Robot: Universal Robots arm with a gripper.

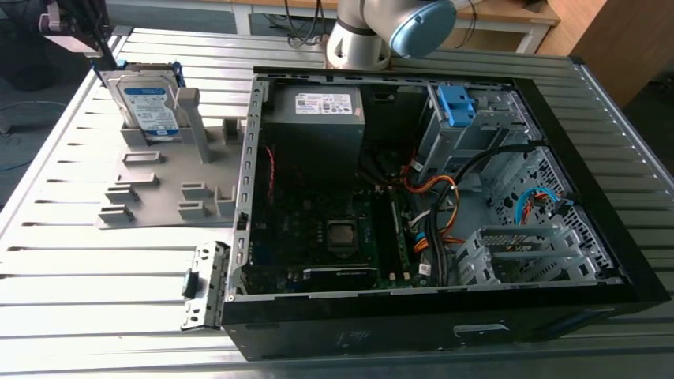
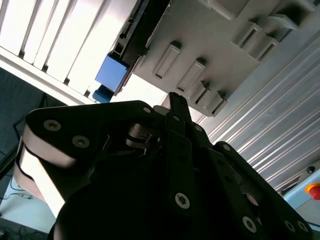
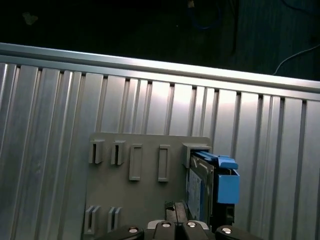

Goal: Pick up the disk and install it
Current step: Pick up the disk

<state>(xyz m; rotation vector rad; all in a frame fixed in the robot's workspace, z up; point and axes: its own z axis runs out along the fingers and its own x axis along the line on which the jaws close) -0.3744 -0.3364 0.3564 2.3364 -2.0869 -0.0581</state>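
Note:
The disk [image 1: 147, 104] stands on edge in a slot of the grey holder plate [image 1: 142, 178] at the exterior view's upper left. It is silver with a white-and-blue label and a blue bracket [image 3: 223, 181] along its side. In the first wrist view the disk [image 3: 196, 192] shows edge-on, close under the camera. My gripper [image 1: 97, 49] hangs just above the disk's upper corner, a little towards the exterior view's left. Its black linkage [image 2: 175, 150] fills the near part of the second wrist view, with a blue bracket tab [image 2: 112, 72] beyond it.
An open computer case [image 1: 432, 197] lies at the exterior view's right, with a grey power-supply box [image 1: 314, 118], a blue latch [image 1: 455, 104], metal drive cages [image 1: 516, 253] and loose cables. A ribbed metal table [image 1: 95, 276] carries everything. A red button [image 2: 314, 190] sits at the table's edge.

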